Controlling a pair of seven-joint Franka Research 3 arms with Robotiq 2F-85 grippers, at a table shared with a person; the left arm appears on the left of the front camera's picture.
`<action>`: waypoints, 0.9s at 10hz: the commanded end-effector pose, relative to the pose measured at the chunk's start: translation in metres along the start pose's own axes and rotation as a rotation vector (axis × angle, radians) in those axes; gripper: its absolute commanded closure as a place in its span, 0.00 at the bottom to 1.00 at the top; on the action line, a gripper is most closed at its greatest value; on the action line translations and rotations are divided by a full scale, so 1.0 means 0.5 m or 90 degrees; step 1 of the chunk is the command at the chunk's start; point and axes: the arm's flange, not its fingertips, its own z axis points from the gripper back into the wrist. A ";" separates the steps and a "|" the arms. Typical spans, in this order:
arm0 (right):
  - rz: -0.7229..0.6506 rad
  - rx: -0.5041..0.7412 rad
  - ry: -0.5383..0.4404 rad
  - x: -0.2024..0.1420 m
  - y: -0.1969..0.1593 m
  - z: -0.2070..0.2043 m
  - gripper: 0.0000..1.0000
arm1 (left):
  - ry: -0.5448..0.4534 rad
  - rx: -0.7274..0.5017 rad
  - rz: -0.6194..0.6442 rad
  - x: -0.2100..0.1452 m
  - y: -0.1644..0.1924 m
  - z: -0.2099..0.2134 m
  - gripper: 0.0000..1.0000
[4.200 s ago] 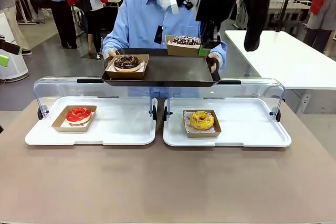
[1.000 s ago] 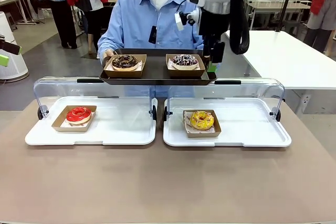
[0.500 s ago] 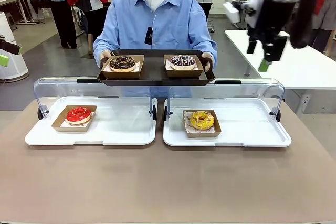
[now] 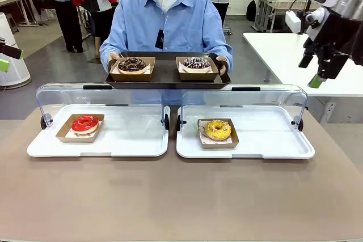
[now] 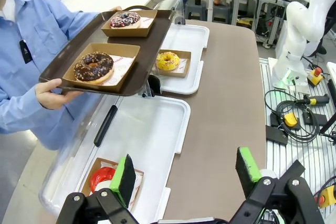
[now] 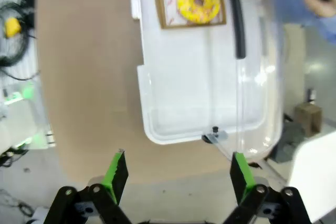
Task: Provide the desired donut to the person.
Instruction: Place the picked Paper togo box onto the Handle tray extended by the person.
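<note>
The person (image 4: 170, 21) in a light blue shirt stands across the table and holds a dark tray (image 4: 165, 77) with both hands. Two boxed donuts sit on it, a chocolate donut (image 4: 132, 64) on the left and a sprinkled dark donut (image 4: 196, 63) on the right. My right gripper (image 4: 319, 72) hangs open and empty, high at the far right and well clear of the tray. Its wrist view looks down past the right gripper (image 6: 176, 174) at the yellow donut (image 6: 199, 1). My left gripper (image 5: 186, 171) is open and empty above the table's left end, near the red donut (image 5: 102, 179).
Two white display trays with raised clear lids lie side by side on the brown table. The left tray (image 4: 130, 140) holds the red donut (image 4: 85, 123), the right tray (image 4: 266, 140) the yellow donut (image 4: 218, 130). A white table stands at the far right. Bystanders are behind.
My right gripper, earlier shut on the sprinkled donut's box above the tray, set it down, opened and swung away to the right. The person drew the tray slightly back.
</note>
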 end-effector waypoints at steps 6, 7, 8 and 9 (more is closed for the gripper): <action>-0.003 0.000 -0.002 -0.006 0.012 0.017 0.00 | -0.010 -0.003 -0.005 0.000 -0.001 0.002 0.00; -0.003 0.000 -0.002 -0.006 0.012 0.017 0.00 | -0.010 -0.003 -0.005 0.000 -0.001 0.002 0.00; -0.003 0.000 -0.002 -0.006 0.012 0.017 0.00 | -0.010 -0.003 -0.005 0.000 -0.001 0.002 0.00; -0.003 0.000 -0.002 -0.006 0.012 0.017 0.00 | -0.010 -0.003 -0.005 0.000 -0.001 0.002 0.00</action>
